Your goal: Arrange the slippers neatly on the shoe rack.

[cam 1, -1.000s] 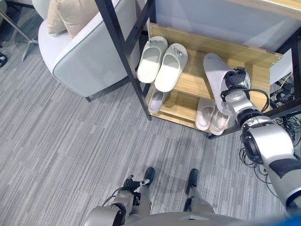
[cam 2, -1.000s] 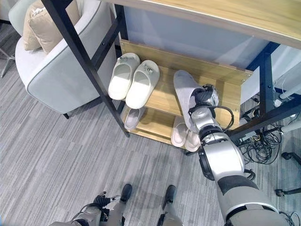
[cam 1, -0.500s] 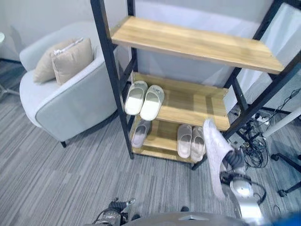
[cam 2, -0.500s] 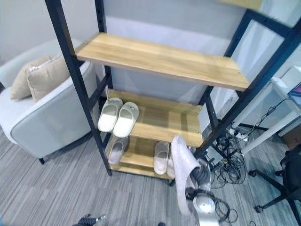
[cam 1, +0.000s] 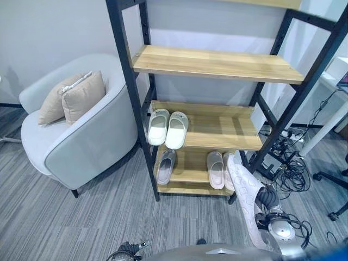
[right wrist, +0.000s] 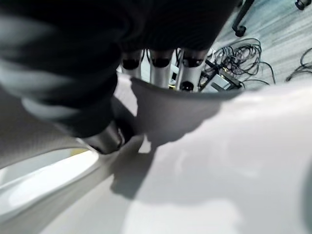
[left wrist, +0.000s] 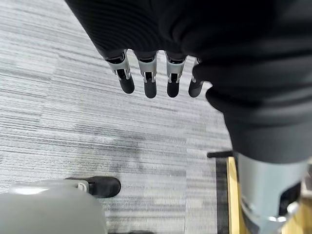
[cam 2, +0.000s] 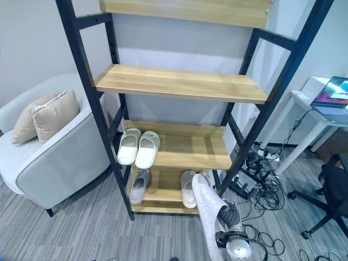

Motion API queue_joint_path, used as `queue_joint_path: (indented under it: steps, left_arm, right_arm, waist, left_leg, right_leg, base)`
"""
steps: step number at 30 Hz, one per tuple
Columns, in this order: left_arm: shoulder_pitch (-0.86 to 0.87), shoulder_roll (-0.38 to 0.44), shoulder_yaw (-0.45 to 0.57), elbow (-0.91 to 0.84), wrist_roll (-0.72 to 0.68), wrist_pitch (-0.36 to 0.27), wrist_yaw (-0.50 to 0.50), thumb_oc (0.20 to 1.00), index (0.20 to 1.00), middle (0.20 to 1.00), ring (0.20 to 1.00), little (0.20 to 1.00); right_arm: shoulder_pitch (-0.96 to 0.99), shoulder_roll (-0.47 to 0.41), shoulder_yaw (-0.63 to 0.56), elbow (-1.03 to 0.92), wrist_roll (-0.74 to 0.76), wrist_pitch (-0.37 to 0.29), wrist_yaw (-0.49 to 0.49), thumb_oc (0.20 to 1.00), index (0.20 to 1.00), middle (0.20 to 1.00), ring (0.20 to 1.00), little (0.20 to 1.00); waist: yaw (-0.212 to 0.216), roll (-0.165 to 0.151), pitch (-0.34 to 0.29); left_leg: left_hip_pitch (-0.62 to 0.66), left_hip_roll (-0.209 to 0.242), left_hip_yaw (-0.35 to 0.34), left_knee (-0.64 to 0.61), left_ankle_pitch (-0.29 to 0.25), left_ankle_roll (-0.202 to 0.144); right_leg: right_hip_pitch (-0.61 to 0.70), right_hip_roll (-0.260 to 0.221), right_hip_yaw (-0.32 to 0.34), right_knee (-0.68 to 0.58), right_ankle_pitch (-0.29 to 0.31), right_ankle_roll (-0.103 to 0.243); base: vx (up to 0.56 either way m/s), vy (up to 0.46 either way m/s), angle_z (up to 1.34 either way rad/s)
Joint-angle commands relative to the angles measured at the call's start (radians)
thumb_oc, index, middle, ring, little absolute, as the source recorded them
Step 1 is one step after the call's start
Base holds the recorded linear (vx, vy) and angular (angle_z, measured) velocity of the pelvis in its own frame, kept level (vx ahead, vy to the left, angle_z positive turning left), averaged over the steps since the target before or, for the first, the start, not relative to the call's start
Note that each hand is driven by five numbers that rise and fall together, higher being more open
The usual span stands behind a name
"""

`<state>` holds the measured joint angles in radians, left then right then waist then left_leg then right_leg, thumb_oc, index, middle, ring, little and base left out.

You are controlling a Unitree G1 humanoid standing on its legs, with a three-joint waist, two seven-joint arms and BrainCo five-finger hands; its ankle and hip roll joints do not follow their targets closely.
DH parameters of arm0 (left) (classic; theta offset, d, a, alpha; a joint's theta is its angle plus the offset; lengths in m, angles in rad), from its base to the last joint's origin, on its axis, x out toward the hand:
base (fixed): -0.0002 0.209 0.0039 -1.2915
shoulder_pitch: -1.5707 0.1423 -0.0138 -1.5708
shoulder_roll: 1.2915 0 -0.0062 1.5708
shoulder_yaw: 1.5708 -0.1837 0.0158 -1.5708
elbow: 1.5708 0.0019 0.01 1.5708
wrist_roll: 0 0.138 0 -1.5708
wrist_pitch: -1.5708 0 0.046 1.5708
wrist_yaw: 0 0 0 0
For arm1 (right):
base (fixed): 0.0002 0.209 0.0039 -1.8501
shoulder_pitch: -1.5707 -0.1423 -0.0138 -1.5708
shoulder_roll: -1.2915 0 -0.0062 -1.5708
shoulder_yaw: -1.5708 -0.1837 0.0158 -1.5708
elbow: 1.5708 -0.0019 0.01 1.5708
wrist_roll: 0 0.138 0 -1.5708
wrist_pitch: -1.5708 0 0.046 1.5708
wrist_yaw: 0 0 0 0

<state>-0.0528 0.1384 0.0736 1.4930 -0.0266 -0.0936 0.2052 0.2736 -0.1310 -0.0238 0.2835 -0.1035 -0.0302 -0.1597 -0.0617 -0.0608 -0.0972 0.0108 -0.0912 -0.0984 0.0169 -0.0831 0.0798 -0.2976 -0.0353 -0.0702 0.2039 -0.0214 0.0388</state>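
The right hand [cam 1: 267, 200] is gripping a grey slipper [cam 1: 246, 187] in front of the shoe rack [cam 1: 217, 64], with its fingers [right wrist: 158, 68] curling over the slipper's edge and its thumb pressing the other side, as the right wrist view is showing. The slipper is standing nearly upright from the fingers, its toe pointing up toward the rack's lowest shelf and its heel end hanging down past the hand. Just beyond the slipper's toe, a pale pair of slippers [cam 1: 216, 169] is lying side by side on the bottom shelf, and a single grey slipper [cam 1: 166, 166] is lying farther off on the same shelf, toward the rack's other post. One shelf up, a white pair [cam 1: 167, 129] is sitting together at that far end, well apart from the fingers. The upper shelves are showing bare wood. The left hand [left wrist: 156, 73] is hanging over the grey carpet [left wrist: 73, 126] with its fingers straight and relaxed, holding nothing. A grey armchair [cam 1: 81, 141] with two beige cushions [cam 1: 73, 98] is standing beside the rack, on the side away from the gripping hand.
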Motion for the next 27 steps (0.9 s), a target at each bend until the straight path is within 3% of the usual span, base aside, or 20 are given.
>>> queue_joint_path:
  steps: [1, 7, 10, 12, 13, 15, 16, 18, 19, 21, 24, 27]
  left_arm:
    - [0.091, -0.039, -0.021, 0.069, 0.03, 0.01, 0.014, 1.0, 1.0, 1.0, 1.0, 1.0]
    - [0.084, -0.047, -0.015, 0.013, 0.031, -0.011, 0.036, 1.0, 1.0, 1.0, 1.0, 1.0]
    - [0.069, -0.044, 0.004, -0.072, 0.011, -0.035, 0.038, 1.0, 1.0, 1.0, 1.0, 1.0]
    - [0.179, -0.084, -0.068, -0.172, 0.065, -0.125, 0.106, 1.0, 1.0, 1.0, 1.0, 1.0]
    - [0.184, -0.087, -0.062, -0.159, 0.066, -0.16, 0.157, 1.0, 1.0, 1.0, 1.0, 1.0]
    - [0.179, -0.087, -0.058, -0.152, 0.063, -0.179, 0.176, 1.0, 1.0, 1.0, 1.0, 1.0]
    - [0.154, -0.083, -0.075, -0.095, 0.06, -0.199, 0.191, 1.0, 1.0, 1.0, 1.0, 1.0]
    - [0.134, -0.08, -0.072, -0.077, 0.053, -0.197, 0.188, 1.0, 1.0, 1.0, 1.0, 1.0]
    - [0.132, -0.073, -0.071, -0.021, 0.051, -0.184, 0.175, 1.0, 1.0, 1.0, 1.0, 1.0]
    - [0.143, -0.072, -0.087, 0.008, 0.065, -0.18, 0.176, 1.0, 1.0, 1.0, 1.0, 1.0]
    - [0.155, -0.062, -0.115, 0.046, 0.102, -0.162, 0.184, 1.0, 1.0, 1.0, 1.0, 1.0]
    - [0.146, -0.045, -0.075, 0.036, 0.078, -0.142, 0.166, 1.0, 1.0, 1.0, 1.0, 1.0]
  right_arm:
    - [-0.058, -0.02, -0.012, -0.05, -0.005, -0.1, -0.007, 0.2, 0.2, 0.2, 0.2, 0.2]
    - [-0.049, 0.001, -0.016, -0.021, 0.047, -0.101, 0.017, 0.2, 0.2, 0.2, 0.2, 0.2]
    - [-0.028, -0.022, -0.012, -0.043, 0.078, -0.118, 0.038, 0.2, 0.2, 0.2, 0.2, 0.2]
    - [-0.044, 0.0, -0.027, 0.031, 0.093, -0.158, -0.015, 0.2, 0.2, 0.2, 0.2, 0.2]
    - [-0.051, 0.017, -0.013, 0.081, 0.072, -0.183, -0.038, 0.2, 0.2, 0.2, 0.2, 0.2]
    - [-0.054, 0.02, 0.009, 0.119, 0.055, -0.217, -0.065, 0.2, 0.2, 0.2, 0.2, 0.2]
    - [-0.092, 0.032, 0.051, 0.172, 0.07, -0.251, -0.085, 0.2, 0.2, 0.2, 0.2, 0.2]
    - [-0.105, 0.036, 0.064, 0.178, 0.073, -0.255, -0.092, 0.2, 0.2, 0.2, 0.2, 0.2]
    - [-0.103, 0.04, 0.083, 0.182, 0.053, -0.252, -0.097, 0.2, 0.2, 0.2, 0.2, 0.2]
    - [-0.093, 0.036, 0.103, 0.187, 0.037, -0.269, -0.116, 0.2, 0.2, 0.2, 0.2, 0.2]
    - [-0.088, 0.052, 0.114, 0.224, 0.04, -0.286, -0.129, 0.2, 0.2, 0.2, 0.2, 0.2]
    - [-0.062, 0.055, 0.118, 0.248, 0.036, -0.291, -0.136, 0.2, 0.2, 0.2, 0.2, 0.2]
  waist:
    - [0.015, -0.012, 0.02]
    - [0.021, 0.003, -0.002]
    - [0.026, 0.001, 0.008]
    - [0.052, -0.013, 0.034]
    - [0.061, -0.026, 0.043]
    - [0.069, -0.037, 0.048]
    - [0.101, -0.034, 0.072]
    - [0.102, -0.032, 0.085]
    - [0.098, -0.013, 0.073]
    - [0.094, -0.005, 0.065]
    - [0.091, -0.002, 0.052]
    - [0.085, 0.002, 0.031]
  left_leg:
    - [0.06, 0.028, 0.058, 0.012, -0.051, 0.003]
    - [0.062, 0.049, 0.054, 0.027, -0.062, -0.026]
    - [-0.01, 0.058, 0.066, 0.167, -0.061, -0.077]
    - [-0.101, 0.054, 0.049, 0.299, -0.043, -0.107]
    - [-0.148, 0.09, 0.057, 0.335, -0.027, -0.122]
    - [-0.164, 0.144, 0.063, 0.257, -0.022, -0.115]
    - [-0.265, 0.185, -0.049, 0.135, 0.132, -0.125]
    - [-0.296, 0.177, -0.081, 0.123, 0.151, -0.13]
    - [-0.224, 0.196, -0.084, 0.063, 0.133, -0.147]
    - [-0.195, 0.182, -0.08, 0.074, 0.119, -0.151]
    - [-0.161, 0.158, -0.065, 0.069, 0.111, -0.133]
    - [-0.111, 0.143, -0.046, 0.031, 0.104, -0.11]
  right_leg:
    - [0.138, -0.025, 0.039, -0.094, 0.044, 0.007]
    - [0.191, -0.012, 0.04, -0.143, 0.043, -0.02]
    - [0.216, -0.015, 0.015, -0.157, 0.035, -0.041]
    - [0.214, -0.024, -0.01, -0.151, 0.033, -0.047]
    - [0.213, -0.031, -0.025, -0.142, 0.01, -0.05]
    - [0.22, -0.04, -0.026, -0.133, -0.017, -0.042]
    - [0.241, -0.026, 0.002, -0.109, -0.059, -0.052]
    - [0.249, -0.025, 0.008, -0.093, -0.078, -0.054]
    - [0.249, -0.013, 0.016, -0.074, -0.094, -0.045]
    - [0.248, -0.018, 0.027, -0.043, -0.113, -0.038]
    - [0.252, -0.034, 0.048, -0.033, -0.119, -0.028]
    - [0.275, -0.049, 0.071, -0.069, -0.104, -0.01]
  base:
    - [0.09, -0.11, 0.49]
    - [0.05, -0.117, 0.05]
    - [-0.03, -0.114, 0.14]
    - [-0.16, -0.094, 0.49]
    - [-0.09, -0.028, 0.81]
    - [0.05, 0.082, 0.92]
    - [0.12, 0.112, 0.68]
    - [0.1, 0.089, 0.17]
    - [0.15, 0.161, 0.4]
    - [0.12, 0.148, -0.09]
    - [0.13, 0.131, -1.05]
    - [0.14, 0.111, -0.48]
